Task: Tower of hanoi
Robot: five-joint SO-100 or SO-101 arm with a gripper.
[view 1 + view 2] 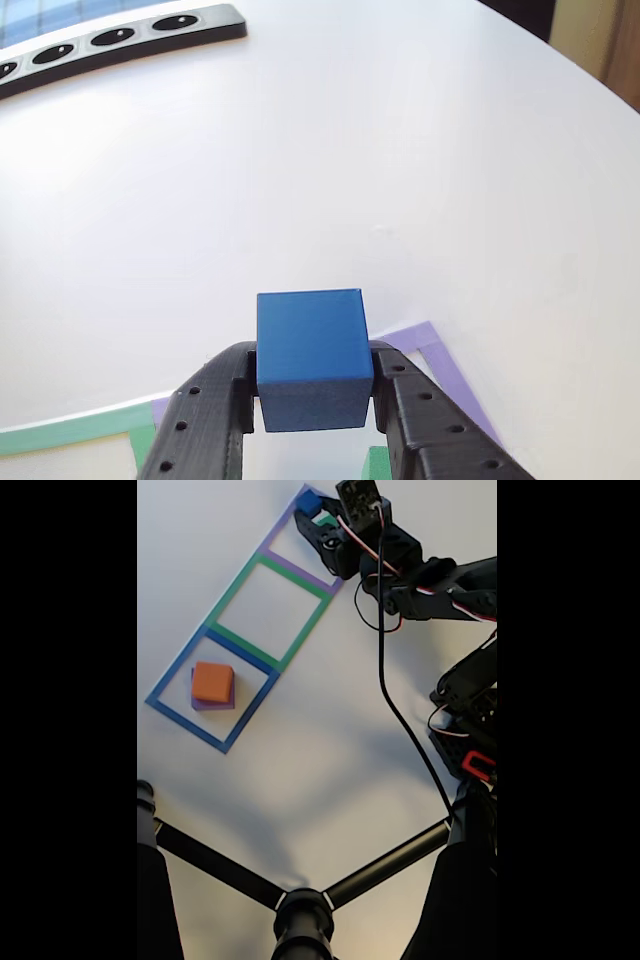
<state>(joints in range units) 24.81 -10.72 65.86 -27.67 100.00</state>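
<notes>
While the white desk (330, 760) carries three taped squares in a row, we see the orange block (212, 681) stacked on the purple block (212, 704) in the blue-taped square, and a green block (327, 521) just beside the tool at the purple-taped end. Our arm reaches far out over that end, its tool (314, 400) closed on the blue cube (313, 358). We judge the cube could slip or land crooked, since the grip sits low on its sides.
</notes>
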